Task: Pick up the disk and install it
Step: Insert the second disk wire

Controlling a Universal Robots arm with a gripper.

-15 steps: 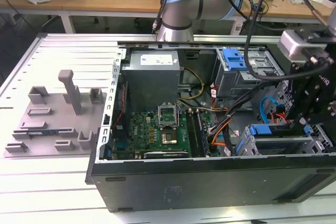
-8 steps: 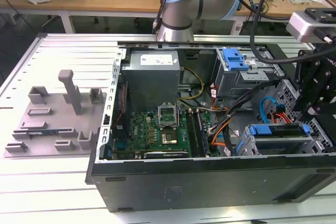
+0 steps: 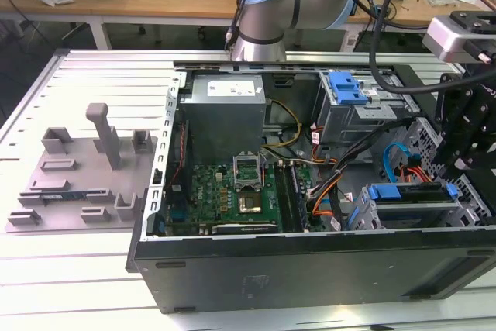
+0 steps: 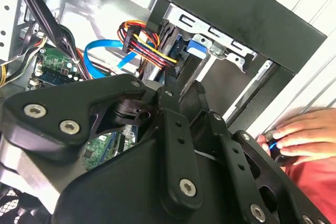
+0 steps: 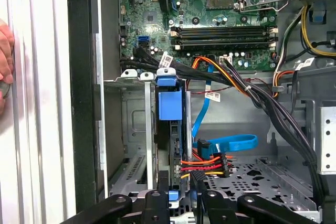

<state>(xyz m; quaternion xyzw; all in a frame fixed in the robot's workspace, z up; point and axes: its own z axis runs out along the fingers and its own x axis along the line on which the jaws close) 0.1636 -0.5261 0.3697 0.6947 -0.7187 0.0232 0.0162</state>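
**Drive bay at the moment of installation.** The open black steel computer case (image 3: 310,269) lies on its side on the white ribbed surface (image 3: 70,284), so that the grey sheet-metal drive cage (image 5: 134,124) opens upward toward the arm. The disk (image 5: 170,103), a flat drive in a bright blue plastic carrier frame, stands on edge in a cage slot. It appears to be mostly or fully inserted. In the exterior view it sits low at that view's right (image 3: 411,194).

The black gripper (image 5: 178,200) hangs above and beyond one end of the drive cage, in line with the disk's edge. The jaws stand narrowly apart, clear of the disk's near end. The bundle of red, orange and yellow power wires (image 5: 202,163) lies just beside the disk. A person's hand (image 4: 304,132) rests on the surface outside the case wall.
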